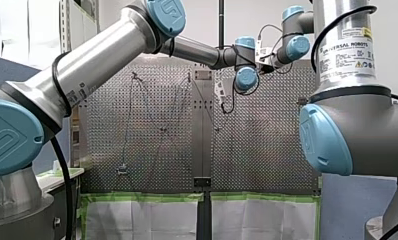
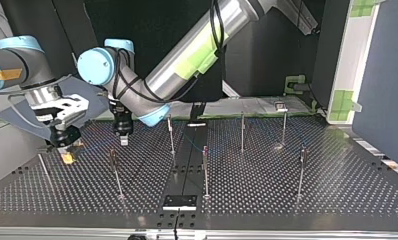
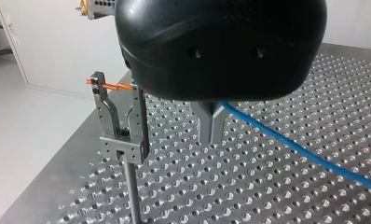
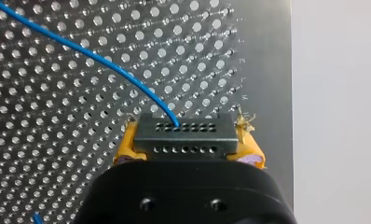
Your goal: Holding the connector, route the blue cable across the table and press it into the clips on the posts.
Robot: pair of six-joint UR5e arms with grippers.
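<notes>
You see grey perforated metal table (image 2: 337,190) filling lower frame of top view. Thin upright metal posts (image 2: 205,172) stand on it, spread left to right. Dark centre strip (image 2: 186,160) runs up middle; small black rectangular plate (image 2: 179,202) lower centre.

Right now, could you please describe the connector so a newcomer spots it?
Follow my right arm at the top view's left to its gripper. Between its yellow pads sits the connector, a dark block with two rows of holes, the blue cable leaving it.

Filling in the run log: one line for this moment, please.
right gripper: shut on connector | left gripper: shut on blue cable | clip on post beside it: no cable yet | phase: routing
</notes>
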